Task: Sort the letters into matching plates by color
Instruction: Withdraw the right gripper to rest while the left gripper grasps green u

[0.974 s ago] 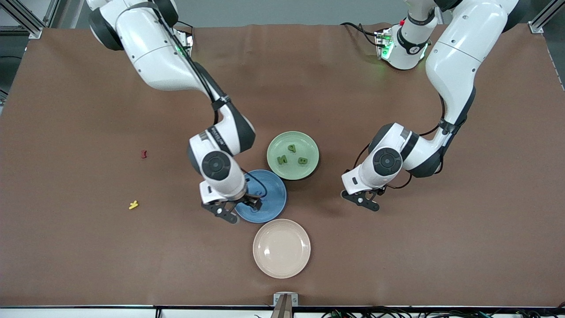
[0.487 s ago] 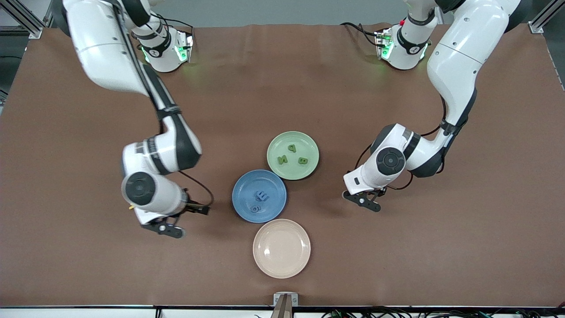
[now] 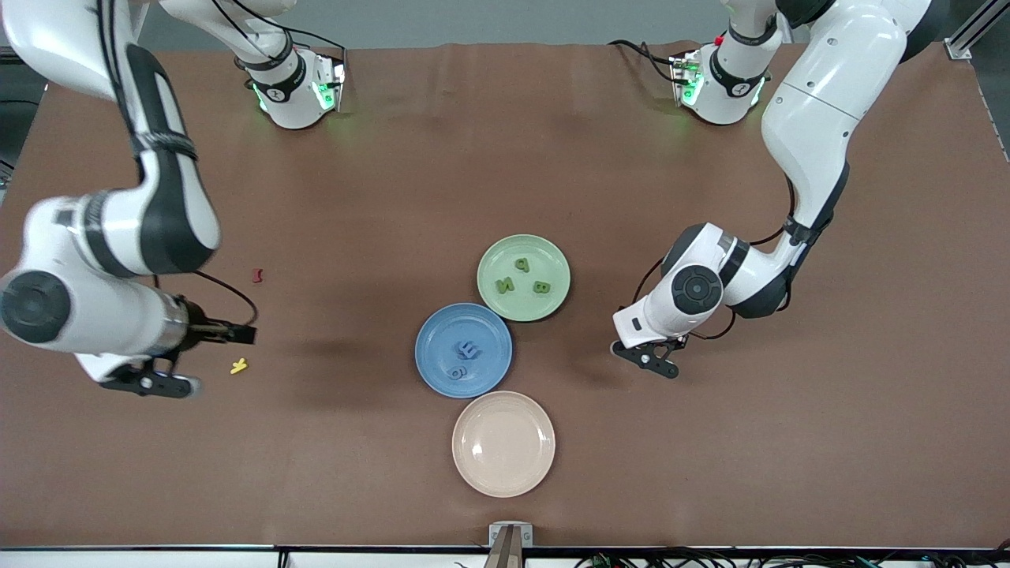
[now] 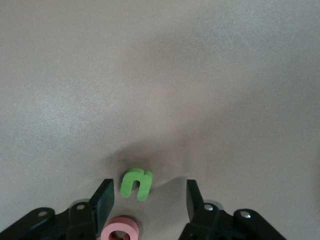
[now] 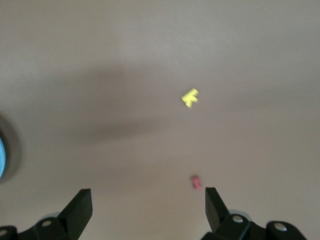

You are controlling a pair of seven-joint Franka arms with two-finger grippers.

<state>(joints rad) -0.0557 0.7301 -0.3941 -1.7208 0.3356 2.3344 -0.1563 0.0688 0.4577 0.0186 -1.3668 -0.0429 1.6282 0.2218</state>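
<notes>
Starting at the lower middle of the front frame, you have an empty cream plate (image 3: 503, 444) that plays no part in the job. Just above it sits the blue plate (image 3: 463, 349) with two blue letters (image 3: 468, 349) on it.

Level with that plate, toward the left arm's end of the table, the left gripper (image 3: 649, 356) is low over bare table. The left wrist view shows its fingers (image 4: 104, 197) apart at a middling width, with one green letter (image 4: 136, 184) lying flat on the table between them. Neither finger touches it. The letter sits off centre, close to one finger and well clear of the other. A pink letter (image 4: 120, 230) lies just beside it on the wrist side, near that same finger. In my judgement, closing will push the green letter sideways before it is pinched, and the pink one may be caught.

The coming carry depends on the green plate (image 3: 523, 278). It lies higher in the front frame than the left gripper, toward the centre, and holds three green letters (image 3: 521, 278). The left arm is much the nearer one.

The right gripper (image 3: 201, 359) is moving at the right arm's end with its fingers spread wide and nothing in them. A yellow letter (image 3: 238, 365) is close by, and a red letter (image 3: 256, 275) lies higher in the frame.
</notes>
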